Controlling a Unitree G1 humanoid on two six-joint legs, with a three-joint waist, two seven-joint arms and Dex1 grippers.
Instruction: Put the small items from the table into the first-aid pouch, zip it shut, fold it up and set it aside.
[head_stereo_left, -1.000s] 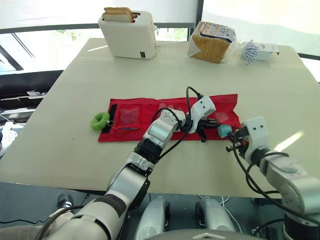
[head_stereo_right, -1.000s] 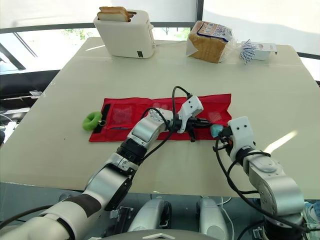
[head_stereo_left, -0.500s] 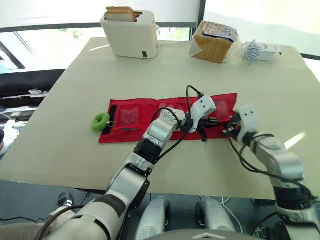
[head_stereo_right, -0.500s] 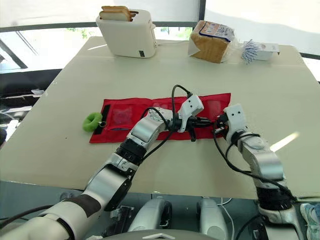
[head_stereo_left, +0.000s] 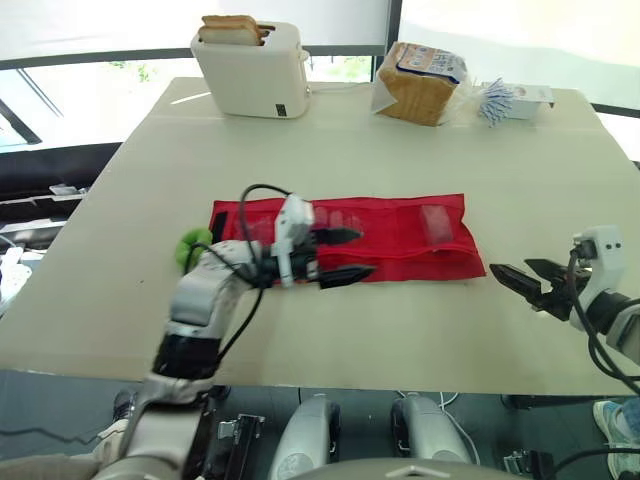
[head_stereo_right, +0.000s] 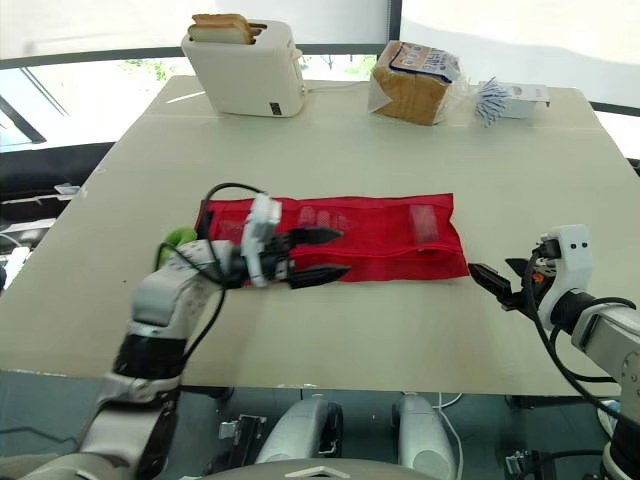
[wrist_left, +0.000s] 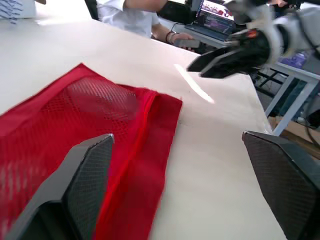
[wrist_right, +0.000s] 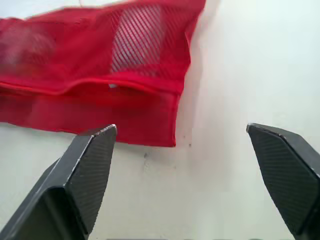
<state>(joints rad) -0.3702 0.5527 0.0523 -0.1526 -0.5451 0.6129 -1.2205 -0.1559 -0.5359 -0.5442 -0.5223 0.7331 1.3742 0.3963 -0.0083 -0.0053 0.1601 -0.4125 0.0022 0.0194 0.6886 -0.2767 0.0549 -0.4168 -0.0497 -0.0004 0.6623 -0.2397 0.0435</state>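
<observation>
The red mesh pouch (head_stereo_left: 390, 240) lies unfolded and flat across the middle of the table, with pale items showing through its pockets (head_stereo_left: 437, 220). A green loop (head_stereo_left: 189, 247) sits at its left end, partly behind my left arm. My left gripper (head_stereo_left: 362, 252) is open over the pouch's front edge, left of centre, with nothing between its fingers. My right gripper (head_stereo_left: 512, 270) is open and empty, off the pouch to the right, over bare table. The right wrist view looks at the pouch's right end (wrist_right: 125, 65). The left wrist view looks along the pouch (wrist_left: 100, 115) to the right gripper (wrist_left: 225, 55).
A white toaster (head_stereo_left: 250, 65) with bread in it stands at the back. A bagged loaf (head_stereo_left: 420, 80) and a white box of packets (head_stereo_left: 515, 100) are at the back right. A person (wrist_left: 130, 15) sits beyond the table's right side by a laptop.
Both grippers were shut at the pouch's right end and are now open. The left one has drawn back to the left, the right one toward the table's right edge.
</observation>
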